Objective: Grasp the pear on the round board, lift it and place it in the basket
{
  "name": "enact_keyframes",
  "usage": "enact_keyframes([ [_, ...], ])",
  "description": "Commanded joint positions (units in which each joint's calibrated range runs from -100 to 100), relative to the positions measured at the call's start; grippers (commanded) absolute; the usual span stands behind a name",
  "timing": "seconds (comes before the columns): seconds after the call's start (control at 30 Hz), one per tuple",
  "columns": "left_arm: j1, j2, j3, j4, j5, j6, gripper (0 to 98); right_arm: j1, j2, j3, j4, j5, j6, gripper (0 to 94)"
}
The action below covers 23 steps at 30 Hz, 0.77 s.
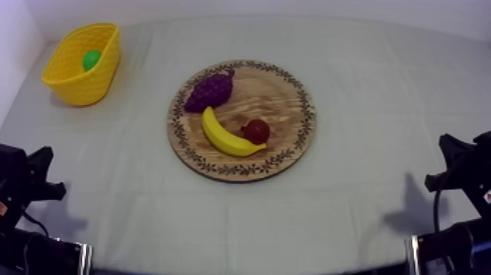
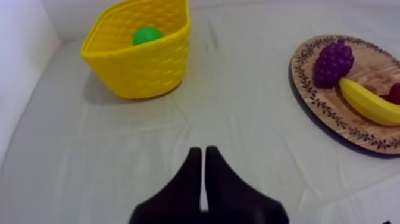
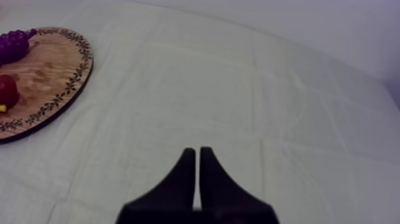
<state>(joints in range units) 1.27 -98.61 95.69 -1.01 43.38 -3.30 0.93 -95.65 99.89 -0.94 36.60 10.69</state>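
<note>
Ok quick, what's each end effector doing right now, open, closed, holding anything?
Left end effector: closed, holding nothing.
Right end effector: closed, holding nothing.

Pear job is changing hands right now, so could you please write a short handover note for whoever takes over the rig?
Left gripper: shut on nothing, at rest on its own side, facing the yellow basket.
Right gripper: shut on nothing, at rest on its own side.
Pear: inside the basket, far left.
Wooden board: holds the grapes, banana and small red fruit.
Done: pear is off the board and in the basket.
Left: nothing that I can see.
</note>
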Motion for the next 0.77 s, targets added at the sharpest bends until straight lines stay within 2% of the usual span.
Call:
enact_keyframes([
  [0.0,0.3,-0.7,0.2,-0.07,0.0,1.6,0.0,0.0,0.0,0.0,0.0,0.0,0.0,0.4],
  [0.17,0.6,-1.1,1.0,-0.26,-1.5,5.8,0.0,0.0,0.0,0.0,0.0,0.0,0.0,0.4],
  [0.33,1.3,-1.3,3.5,-0.80,-10.0,10.4,0.0,0.0,0.0,0.0,0.0,0.0,0.0,0.4],
  [0.47,2.0,-1.4,3.9,-0.89,-11.7,11.7,0.0,0.0,0.0,0.0,0.0,0.0,0.0,0.4],
  [0.73,2.2,-1.4,4.1,-0.92,-12.2,12.1,0.0,0.0,0.0,0.0,0.0,0.0,0.0,0.4],
])
